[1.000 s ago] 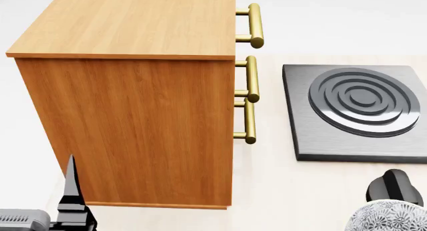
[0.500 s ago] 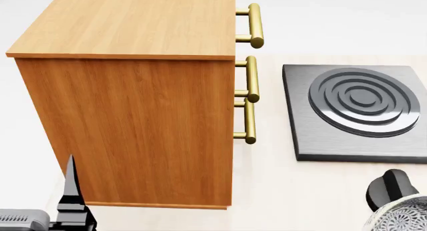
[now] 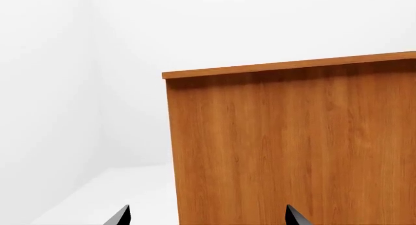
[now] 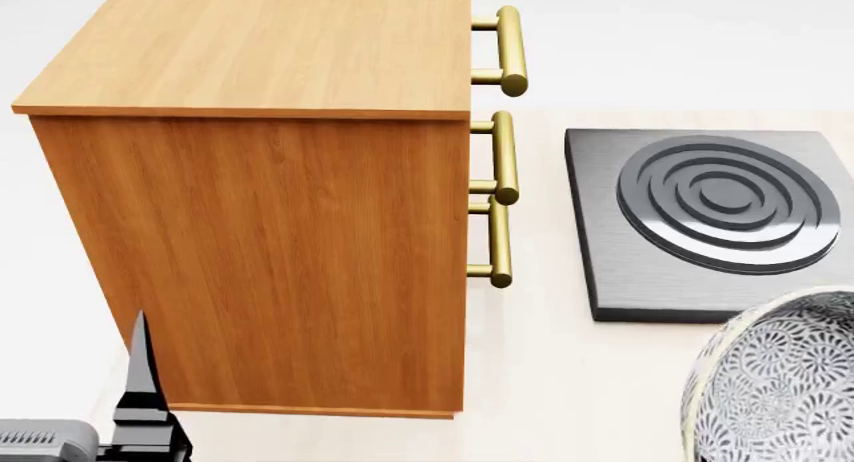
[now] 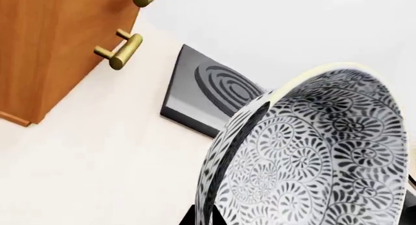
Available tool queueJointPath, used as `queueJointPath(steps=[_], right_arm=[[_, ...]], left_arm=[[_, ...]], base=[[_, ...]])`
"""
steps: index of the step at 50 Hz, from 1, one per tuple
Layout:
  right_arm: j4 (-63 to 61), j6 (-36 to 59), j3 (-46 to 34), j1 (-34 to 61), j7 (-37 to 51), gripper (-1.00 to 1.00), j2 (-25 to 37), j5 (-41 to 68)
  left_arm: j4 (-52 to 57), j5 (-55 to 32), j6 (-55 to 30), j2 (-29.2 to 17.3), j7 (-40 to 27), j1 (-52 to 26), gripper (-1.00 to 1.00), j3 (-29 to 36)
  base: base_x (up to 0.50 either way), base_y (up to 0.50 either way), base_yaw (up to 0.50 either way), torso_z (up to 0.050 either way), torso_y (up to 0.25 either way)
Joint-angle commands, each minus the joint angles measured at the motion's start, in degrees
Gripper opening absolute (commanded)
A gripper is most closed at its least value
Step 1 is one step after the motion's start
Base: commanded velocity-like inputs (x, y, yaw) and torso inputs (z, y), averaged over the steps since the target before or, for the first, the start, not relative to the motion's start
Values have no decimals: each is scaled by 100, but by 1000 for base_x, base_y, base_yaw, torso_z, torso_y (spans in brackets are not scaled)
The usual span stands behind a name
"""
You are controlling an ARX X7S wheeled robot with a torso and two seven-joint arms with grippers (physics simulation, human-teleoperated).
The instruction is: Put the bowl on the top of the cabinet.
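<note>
The bowl point(image 4: 781, 387), white with a dense grey leaf pattern, hangs tilted at the lower right of the head view, its inside facing the camera. In the right wrist view the bowl point(image 5: 312, 157) fills the lower right of the picture, and my right gripper point(image 5: 205, 217) is shut on its rim. The orange-brown cabinet point(image 4: 267, 212) stands to the left of the bowl, its flat top point(image 4: 280, 42) bare. My left gripper point(image 3: 206, 218) is open and empty, low beside the cabinet's side wall point(image 3: 293, 147).
A dark grey hob plate point(image 4: 714, 217) with raised rings lies on the pale counter point(image 4: 534, 382), right of the cabinet and behind the bowl. Three brass bar handles point(image 4: 505, 157) stick out from the cabinet's front toward the hob.
The bowl has risen at the head view's lower right and tipped its inside toward the camera, now covering the black knob seen before. The left arm has not moved.
</note>
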Motion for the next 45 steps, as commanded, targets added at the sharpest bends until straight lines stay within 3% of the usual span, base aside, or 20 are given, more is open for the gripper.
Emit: queueJointPath(steps=[1,5,7,10,14,17,20,24,45], right_arm=[[-1107,1556,-39,1405,-239,-100,-33,183],[-1582,2593,61,2386,-421,-100,-222,540],[-1597,2879,116,2833,-43,-100,-186,1199],[-1517,3327,501,3753,1295,-100,-54,3398],[-755,3310,575,4986,3758,-100,208,6623],[-114,3227,152,5984,5129,-100,257,8175],[330,3062,-349,6716,5887,-100,291,8942],[773,2969,-871,7432,6344,-100,232,9357],[3062,2794,-3078,10605,7045,-100,-229,10876]], left_arm=[[-20,-8,11,-14,-13,0,100,6],[-37,-3,18,-16,-16,-6,100,18],[-36,7,0,-14,-20,-20,100,36],[-26,4,-9,-18,-19,-28,100,47],[-50,5,20,-23,-19,-25,100,52],[-46,1,18,-29,-25,-20,100,51],[-60,-11,32,-31,-21,-23,100,48],[-61,-23,51,-41,-25,-8,100,38],[30,-17,-69,-68,-64,-61,100,109]], base=[[0,0,0,0,0],[0,0,0,0,0],[0,0,0,0,0],[0,0,0,0,3],[0,0,0,0,0],[0,0,0,0,0],[0,0,0,0,0],[0,0,0,0,0],[0,0,0,0,0]])
